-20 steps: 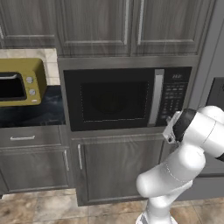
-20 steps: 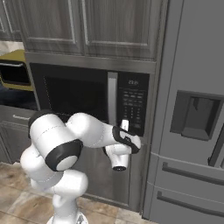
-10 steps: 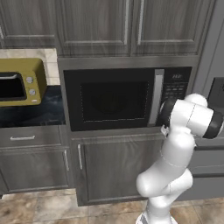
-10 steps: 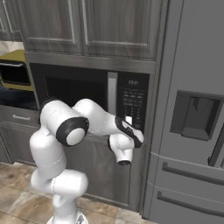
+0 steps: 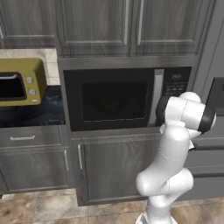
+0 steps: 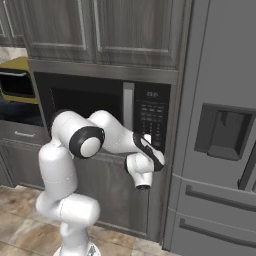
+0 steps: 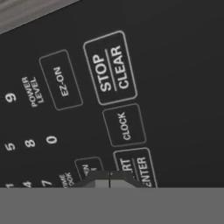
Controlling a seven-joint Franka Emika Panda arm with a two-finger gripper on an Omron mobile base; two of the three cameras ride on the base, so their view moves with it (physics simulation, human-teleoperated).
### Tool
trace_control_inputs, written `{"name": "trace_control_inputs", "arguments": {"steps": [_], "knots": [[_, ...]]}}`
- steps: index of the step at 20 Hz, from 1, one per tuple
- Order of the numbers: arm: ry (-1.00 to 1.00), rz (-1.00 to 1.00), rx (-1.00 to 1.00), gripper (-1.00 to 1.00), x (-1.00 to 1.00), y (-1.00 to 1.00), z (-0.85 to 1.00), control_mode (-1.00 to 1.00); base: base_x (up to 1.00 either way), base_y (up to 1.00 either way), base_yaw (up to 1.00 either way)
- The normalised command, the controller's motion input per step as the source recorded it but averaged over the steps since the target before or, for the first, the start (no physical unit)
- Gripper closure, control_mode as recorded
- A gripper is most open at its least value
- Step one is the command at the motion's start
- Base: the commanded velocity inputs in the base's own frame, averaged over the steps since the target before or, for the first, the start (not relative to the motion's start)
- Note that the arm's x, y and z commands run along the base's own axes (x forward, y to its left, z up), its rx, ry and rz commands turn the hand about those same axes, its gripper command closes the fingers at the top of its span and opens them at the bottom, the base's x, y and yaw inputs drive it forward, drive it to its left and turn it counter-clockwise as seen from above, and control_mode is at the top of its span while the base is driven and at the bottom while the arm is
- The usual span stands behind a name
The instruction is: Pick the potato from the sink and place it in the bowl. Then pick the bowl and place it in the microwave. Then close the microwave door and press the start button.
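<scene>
A: What changed?
B: The arm has swung in; closed, empty fingers now meet the black built-in microwave's start button.
A: Door?
B: The black windowed door is shut; pressing start remains.

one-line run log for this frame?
phase: press start | microwave door: closed | gripper: jaws shut, tips at START/ENTER button | contact: cannot tell
</scene>
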Motion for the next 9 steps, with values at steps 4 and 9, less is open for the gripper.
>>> {"name": "trace_control_inputs", "arguments": {"steps": [4, 9], "knots": [[0.00, 0.00, 0.00, 1.00, 0.35, 0.00, -0.12, -1.00, 0.00, 0.00, 0.00], [0.00, 0.00, 0.00, 1.00, 0.11, 0.00, -0.05, -1.00, 0.00, 0.00, 0.00]]}}
